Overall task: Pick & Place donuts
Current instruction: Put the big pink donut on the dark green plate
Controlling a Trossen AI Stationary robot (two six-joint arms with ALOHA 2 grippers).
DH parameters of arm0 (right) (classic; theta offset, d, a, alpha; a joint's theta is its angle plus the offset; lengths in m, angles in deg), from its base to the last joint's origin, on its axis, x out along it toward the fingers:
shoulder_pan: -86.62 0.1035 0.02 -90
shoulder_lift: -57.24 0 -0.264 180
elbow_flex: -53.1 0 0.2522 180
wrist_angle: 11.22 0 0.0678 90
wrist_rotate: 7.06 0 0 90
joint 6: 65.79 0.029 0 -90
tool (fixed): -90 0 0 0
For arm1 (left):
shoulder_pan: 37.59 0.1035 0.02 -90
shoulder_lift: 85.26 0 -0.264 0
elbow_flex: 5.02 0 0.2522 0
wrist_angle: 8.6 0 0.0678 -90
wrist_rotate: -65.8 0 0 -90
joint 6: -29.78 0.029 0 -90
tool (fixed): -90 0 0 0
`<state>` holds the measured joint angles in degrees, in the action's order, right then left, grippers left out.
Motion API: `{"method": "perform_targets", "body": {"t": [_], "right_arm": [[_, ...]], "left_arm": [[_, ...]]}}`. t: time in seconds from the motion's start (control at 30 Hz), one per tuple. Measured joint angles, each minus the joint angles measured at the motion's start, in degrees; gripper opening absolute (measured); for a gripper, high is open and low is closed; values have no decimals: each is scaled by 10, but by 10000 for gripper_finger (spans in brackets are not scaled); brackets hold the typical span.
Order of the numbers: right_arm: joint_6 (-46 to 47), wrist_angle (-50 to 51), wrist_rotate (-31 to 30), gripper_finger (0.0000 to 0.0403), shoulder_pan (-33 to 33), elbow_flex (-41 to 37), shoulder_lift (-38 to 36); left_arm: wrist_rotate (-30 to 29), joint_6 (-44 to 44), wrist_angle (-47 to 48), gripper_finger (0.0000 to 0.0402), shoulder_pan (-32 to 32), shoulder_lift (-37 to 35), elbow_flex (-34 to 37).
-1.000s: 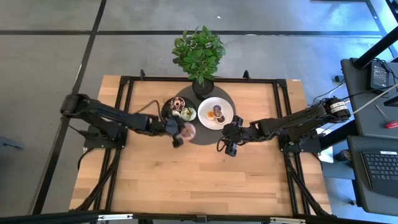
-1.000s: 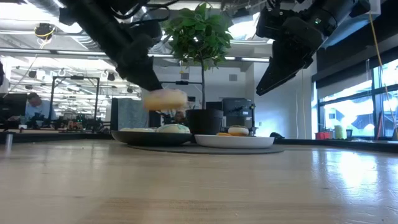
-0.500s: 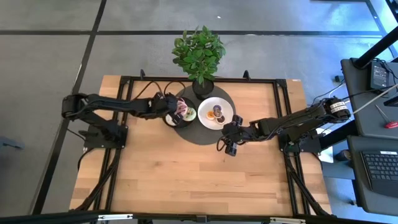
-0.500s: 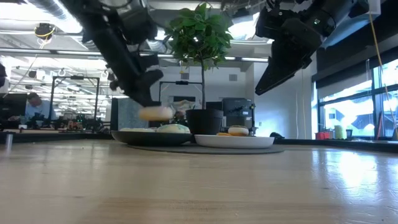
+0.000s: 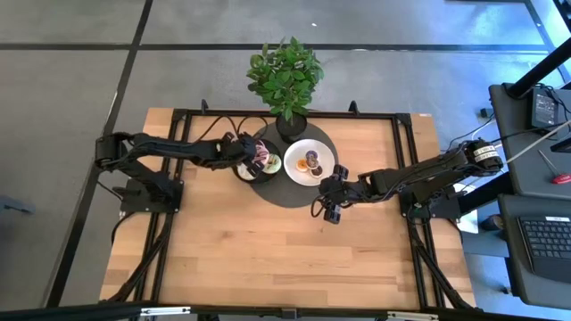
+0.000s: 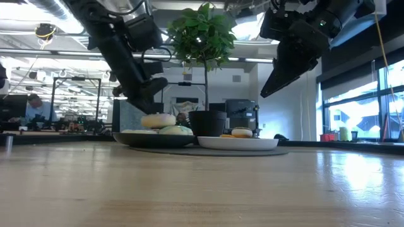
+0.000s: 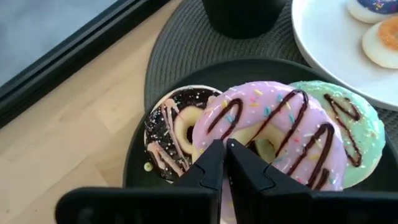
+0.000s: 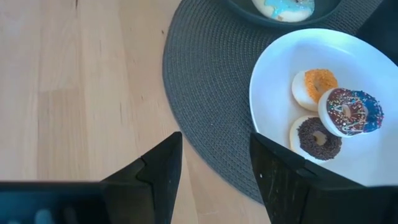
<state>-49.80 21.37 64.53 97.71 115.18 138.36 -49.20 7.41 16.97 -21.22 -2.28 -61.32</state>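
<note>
Donuts are split between two plates on a round grey mat (image 5: 287,183) at the far middle of the table (image 5: 285,259), just in front of a potted plant (image 5: 286,76). On the black plate (image 7: 135,155), a pink donut (image 7: 273,134) striped with chocolate is leaned over a chocolate donut (image 7: 163,134) and a green donut (image 7: 354,134), touching both. The left gripper (image 7: 225,163) is positioned at the pink donut's near edge with its fingers drawn together to a narrow gap; whether the frosted rim is pinched between them cannot be told, since the tips cover that spot. In the low view, the pink donut (image 6: 158,120) is seen resting on the pile, with the left gripper (image 6: 142,94) slanted down to it. On the white plate (image 8: 273,93), four smaller donuts are laid close together: an orange one (image 8: 313,86), a brown one, a blue one (image 8: 349,111) and a dark chocolate one (image 8: 318,138). The right gripper (image 8: 214,165) is held above the mat's near edge beside the white plate, fingers partly open, nothing between them.
</note>
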Motion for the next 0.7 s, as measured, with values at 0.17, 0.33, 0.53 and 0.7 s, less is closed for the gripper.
{"method": "perform_targets", "body": {"t": [0.17,0.33,0.53,0.7], "right_arm": [[0,4,0,189,0,0,0],[0,4,0,189,0,0,0],[0,4,4,189,0,0,0],[0,4,4,189,0,0,0]], "left_arm": [[9,0,12,18,0,0,0],[7,11,20,18,0,0,0],[7,11,20,22,0,0,0],[6,14,20,34,0,0,0]]}}
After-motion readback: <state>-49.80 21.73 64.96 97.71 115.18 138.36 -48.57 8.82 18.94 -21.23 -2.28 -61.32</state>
